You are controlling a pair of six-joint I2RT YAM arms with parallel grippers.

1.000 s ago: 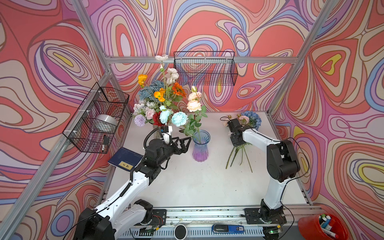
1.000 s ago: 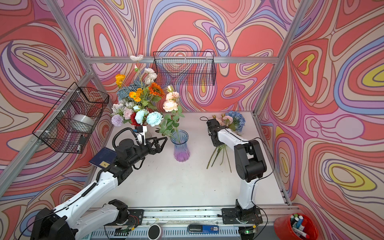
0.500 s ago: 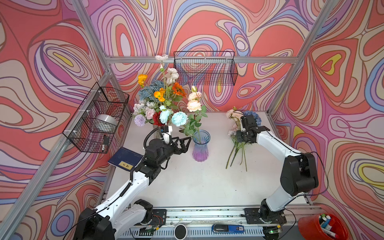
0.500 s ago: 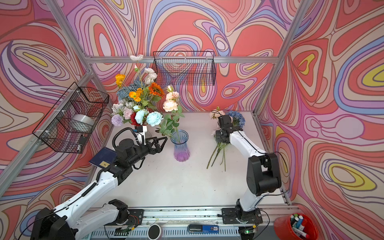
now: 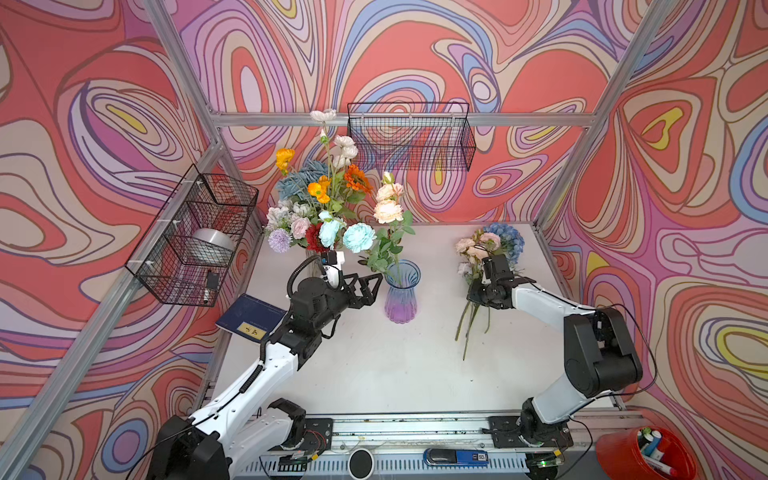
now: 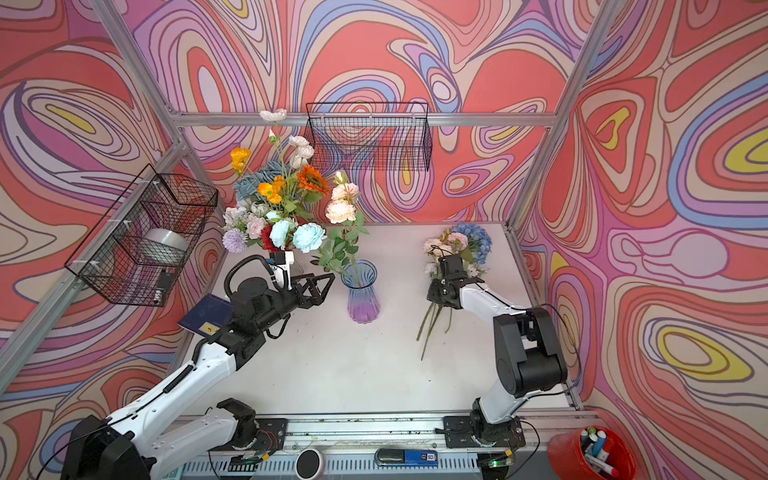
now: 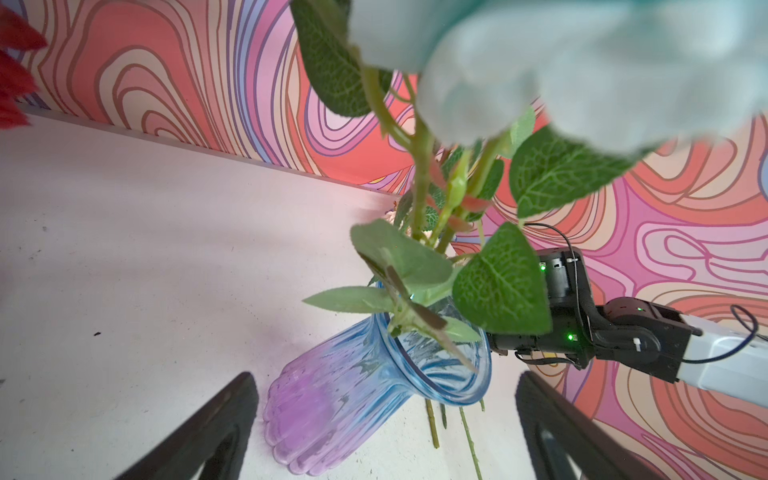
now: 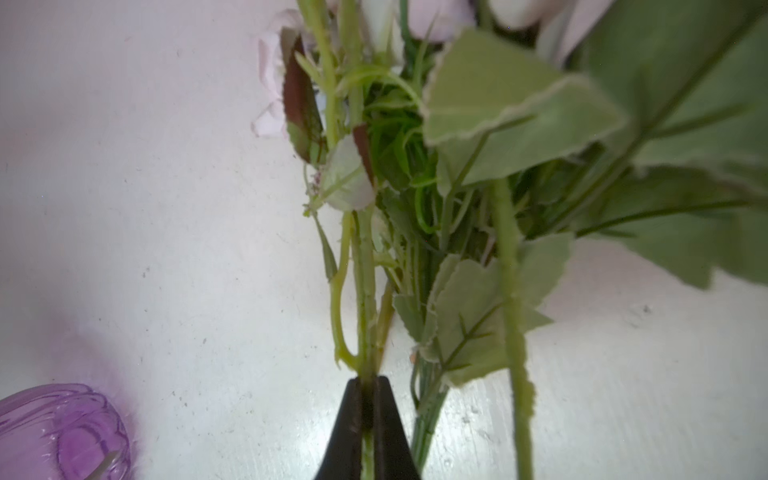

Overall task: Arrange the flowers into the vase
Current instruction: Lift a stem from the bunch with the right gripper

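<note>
The blue-and-purple glass vase (image 5: 401,291) (image 6: 363,291) (image 7: 353,395) stands mid-table with a peach rose stem (image 5: 388,210) in it. Just left of it my left gripper (image 5: 376,289) (image 6: 327,289) (image 7: 386,415) is open, with a finger on each side of the vase in the left wrist view and neither touching it. At the right a bunch of flowers (image 5: 486,249) (image 6: 457,245), pink blooms and a blue hydrangea, lies on the table. My right gripper (image 5: 473,297) (image 6: 433,296) (image 8: 368,380) is shut on one green stem (image 8: 368,291) of that bunch.
A tall mixed bouquet (image 5: 324,199) stands at the back left, its base hidden behind my left arm. Wire baskets hang on the left wall (image 5: 191,237) and back wall (image 5: 409,137). A dark blue booklet (image 5: 249,320) lies at the left table edge. A red bucket (image 5: 648,453) sits outside, front right.
The right arm has swung its elbow out to the right, and its gripper has come toward the front with the stem held. The left arm has not moved.
</note>
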